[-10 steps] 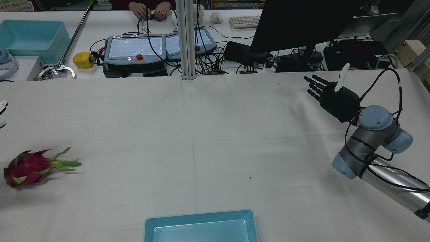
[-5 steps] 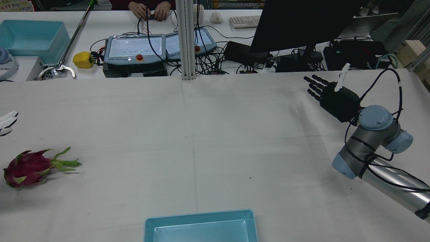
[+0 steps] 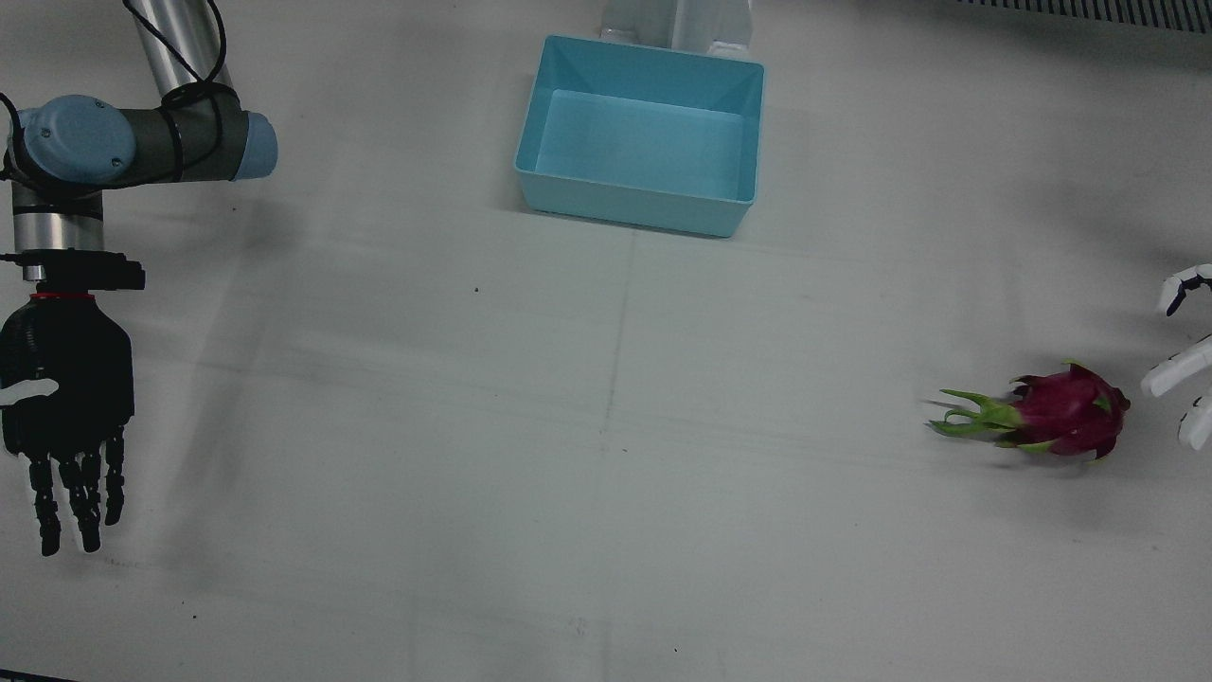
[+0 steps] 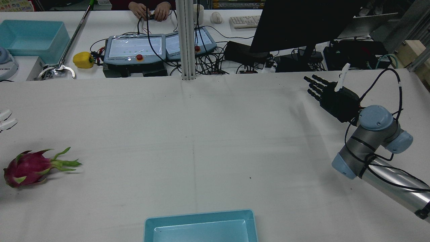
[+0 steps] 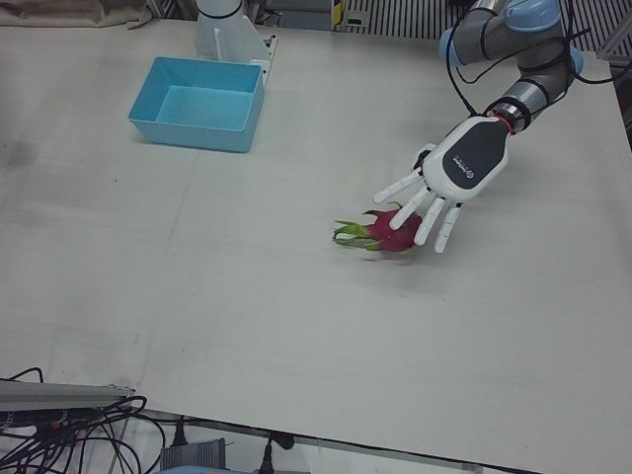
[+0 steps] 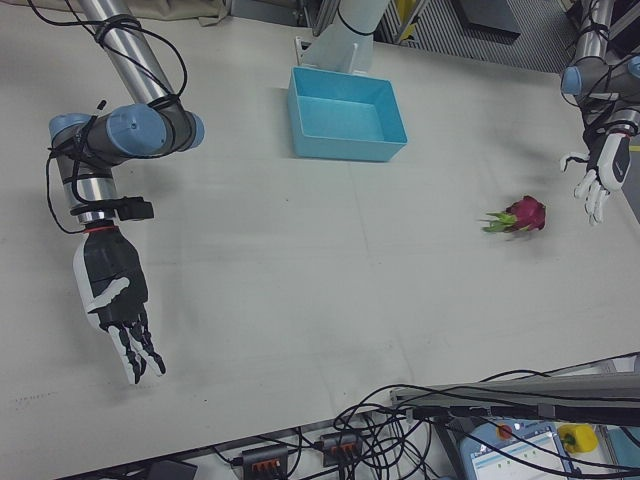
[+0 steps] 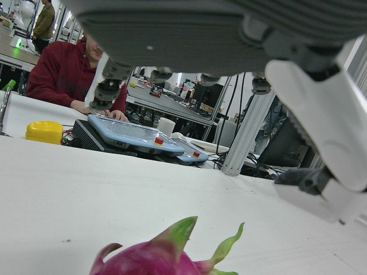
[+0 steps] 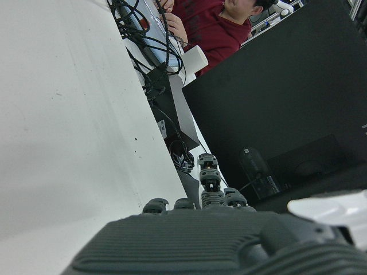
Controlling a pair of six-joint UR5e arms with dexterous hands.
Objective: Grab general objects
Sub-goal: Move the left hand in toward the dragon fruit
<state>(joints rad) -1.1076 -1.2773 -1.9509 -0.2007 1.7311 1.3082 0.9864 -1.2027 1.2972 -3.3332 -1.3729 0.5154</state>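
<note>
A magenta dragon fruit [image 3: 1065, 415] with green scales lies on the white table near the left arm's side, also seen in the rear view [image 4: 27, 167] and the left-front view [image 5: 391, 228]. My white left hand [image 5: 446, 186] hovers just beside and above it, fingers spread, holding nothing; whether it touches the fruit I cannot tell. Only its fingertips [image 3: 1174, 367] show at the front view's right edge. The left hand view has the fruit [image 7: 155, 260] directly under the palm. My black right hand [image 3: 64, 417] hangs open and empty at the far opposite side [image 4: 331, 95].
A light-blue bin [image 3: 636, 203] stands near the pedestals, mid-table. Beyond the far edge are teach pendants [image 4: 134, 48], a yellow pepper [image 4: 83, 59], cables, a dark monitor [image 4: 302, 23], an upright post [image 4: 186, 40] and a person's hands [image 4: 151, 10].
The left hand's white fingertips at the rear view's left edge dropped closer to the fruit, then stayed in view. Fruit and right hand stayed still.
</note>
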